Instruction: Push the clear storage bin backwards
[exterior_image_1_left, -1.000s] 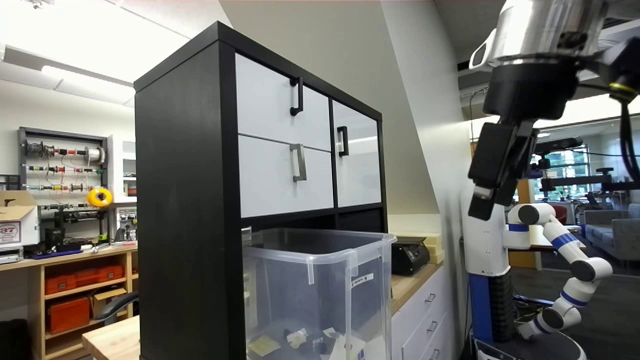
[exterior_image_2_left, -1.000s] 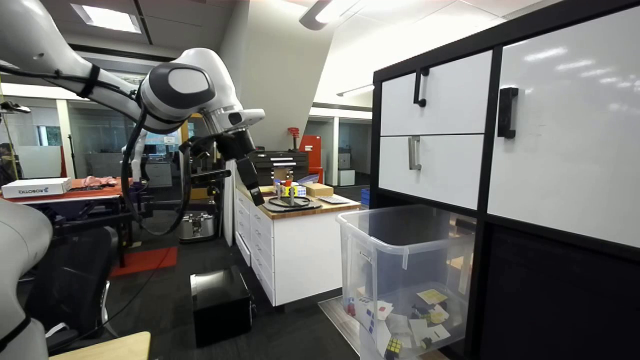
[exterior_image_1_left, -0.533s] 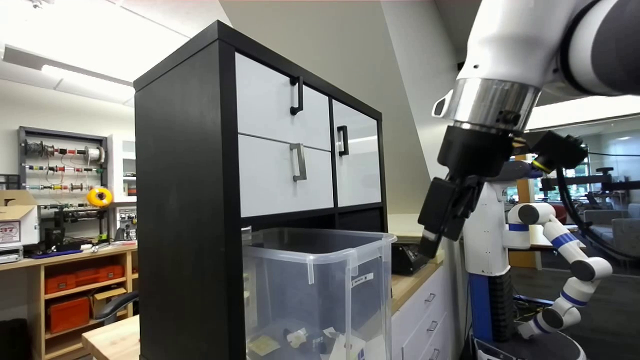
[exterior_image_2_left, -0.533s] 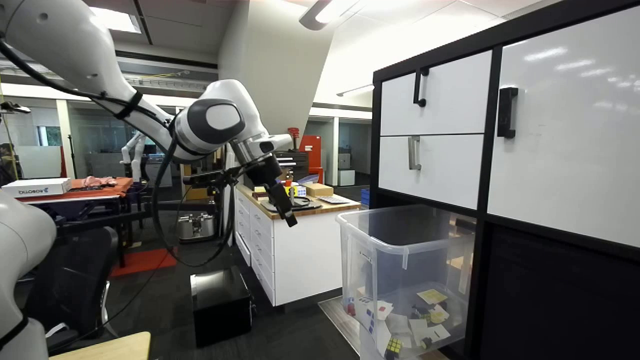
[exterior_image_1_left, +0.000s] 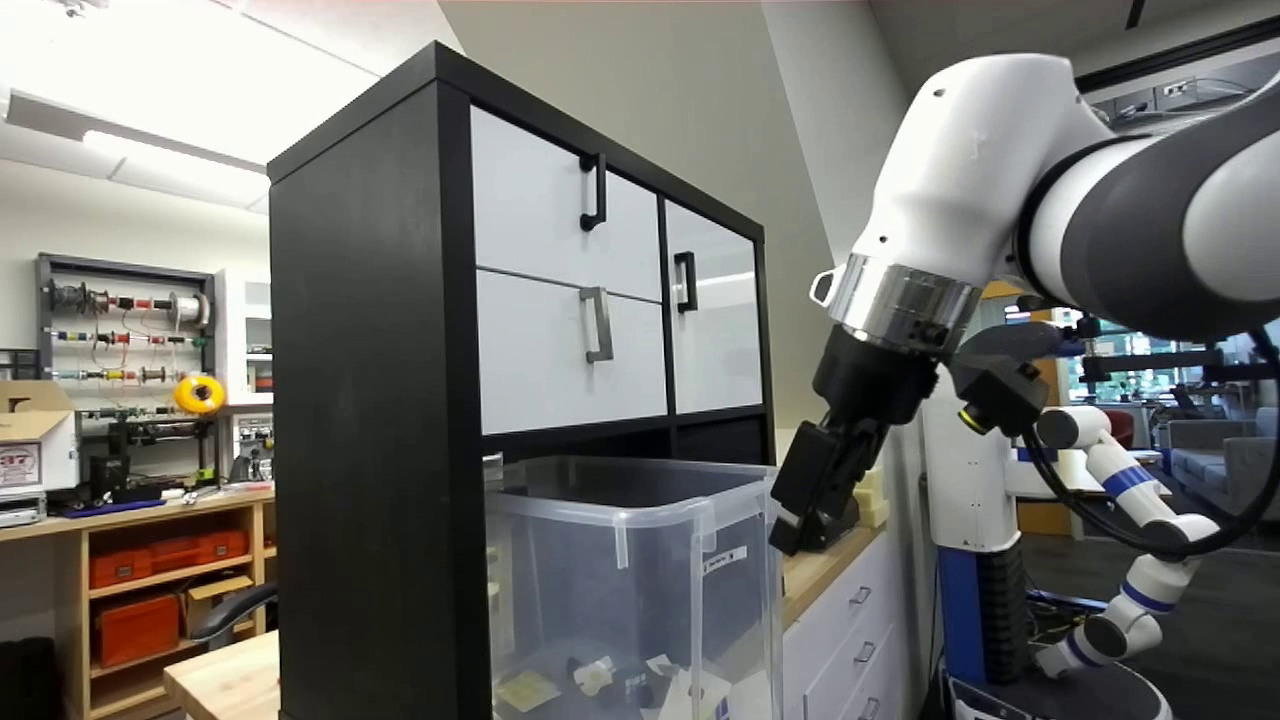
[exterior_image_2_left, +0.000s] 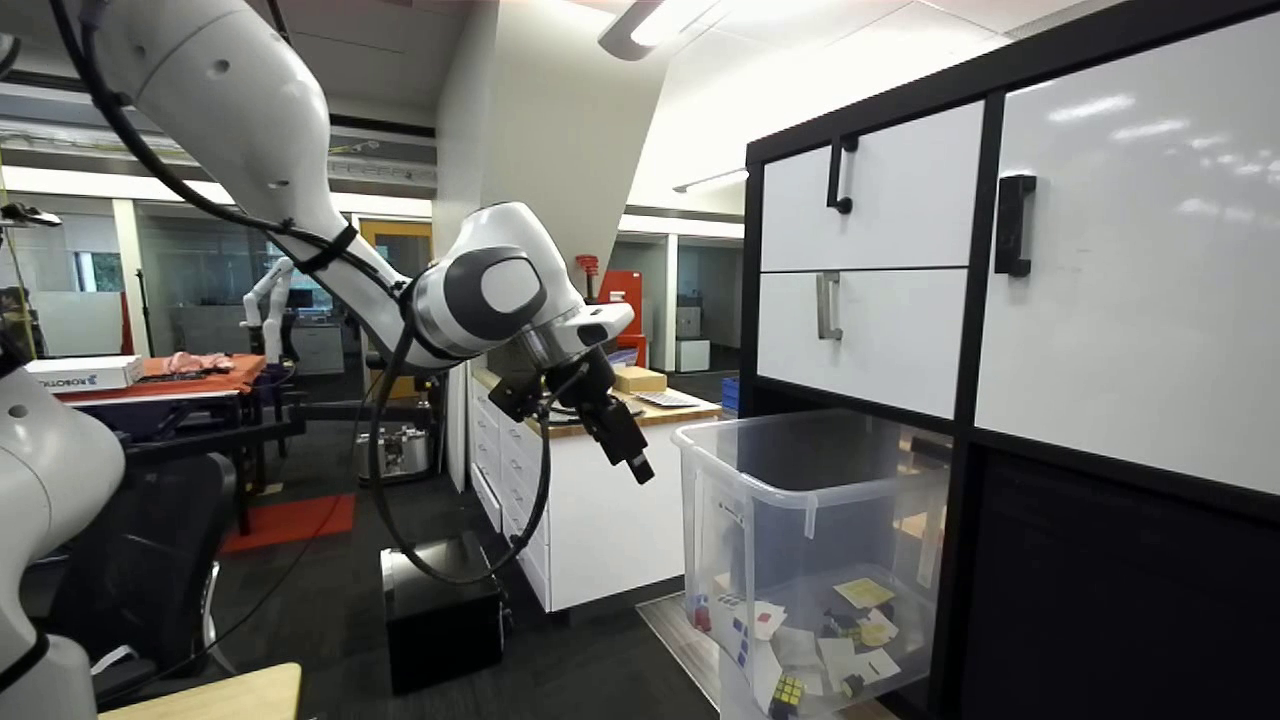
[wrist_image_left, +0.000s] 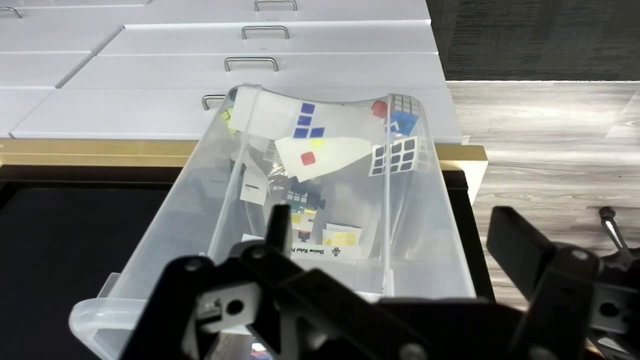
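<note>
Gripper (wrist_image_left: 392, 217) hovers near the clear storage bin (exterior_image_1_left: 638, 590)

Underfoot we see dark carpet (exterior_image_2_left: 590, 655) and, in the wrist view, a strip of pale wood-look flooring (wrist_image_left: 540, 130). A black cabinet (exterior_image_1_left: 360, 400) carries white drawer fronts (exterior_image_2_left: 900, 200); the bin sits below them, jutting out from the cabinet's front, with pale papers (wrist_image_left: 335, 157) lying inside. A low white drawer unit (exterior_image_2_left: 620, 520) with a wooden top (exterior_image_1_left: 828, 565) stands nearby, and a black box (exterior_image_2_left: 440, 620) rests on the carpet. In an exterior view we find rows of wire spools (exterior_image_1_left: 187, 310) above a cluttered wooden workbench (exterior_image_1_left: 72, 600).

The arm (exterior_image_1_left: 960, 170) bends at the wrist, and in both exterior views we see the gripper slanting down toward the bin. In an exterior view a gap shows between its fingertips (exterior_image_2_left: 640, 468) and the bin. In the wrist view its fingers (wrist_image_left: 520, 242) are spread well apart, the bin's interior visible between them.
</note>
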